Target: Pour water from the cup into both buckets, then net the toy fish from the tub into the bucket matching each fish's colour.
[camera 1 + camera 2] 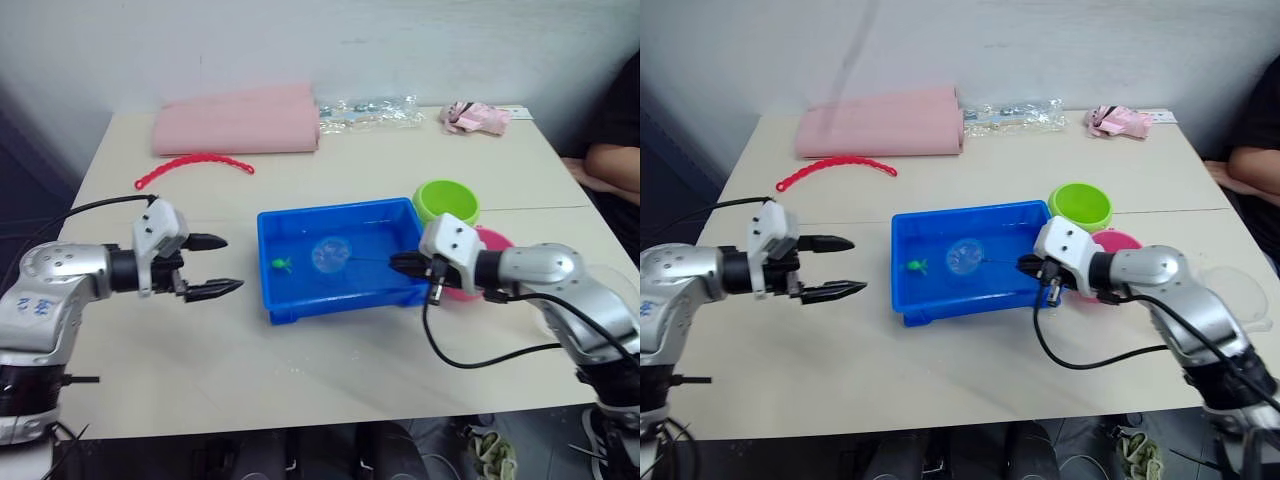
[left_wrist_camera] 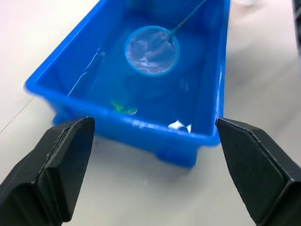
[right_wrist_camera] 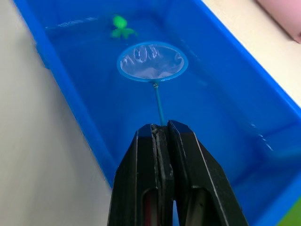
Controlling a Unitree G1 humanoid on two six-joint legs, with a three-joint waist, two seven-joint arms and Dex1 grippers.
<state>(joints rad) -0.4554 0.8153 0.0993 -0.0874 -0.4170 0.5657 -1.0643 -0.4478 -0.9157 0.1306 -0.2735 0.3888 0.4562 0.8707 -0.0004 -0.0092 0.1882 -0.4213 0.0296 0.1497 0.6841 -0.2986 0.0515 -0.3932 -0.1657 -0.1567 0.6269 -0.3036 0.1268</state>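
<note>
right gripper [image 3: 162, 136] clamped net [image 3: 151, 61] handle | left gripper [image 1: 218, 266] gaped wide beside tub [image 1: 275, 300] | 1 green fish [image 1: 282, 264] visible | pink bucket [image 1: 495, 241] mostly hidden by right arm

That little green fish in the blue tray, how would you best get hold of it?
Probably not with fingers: the green fish is tiny and lies low in the tub. Better to scoop under it with the net, which the right gripper holds by its thin handle. Its hoop sits just right of the fish, so sweep leftward along the tub floor.
</note>
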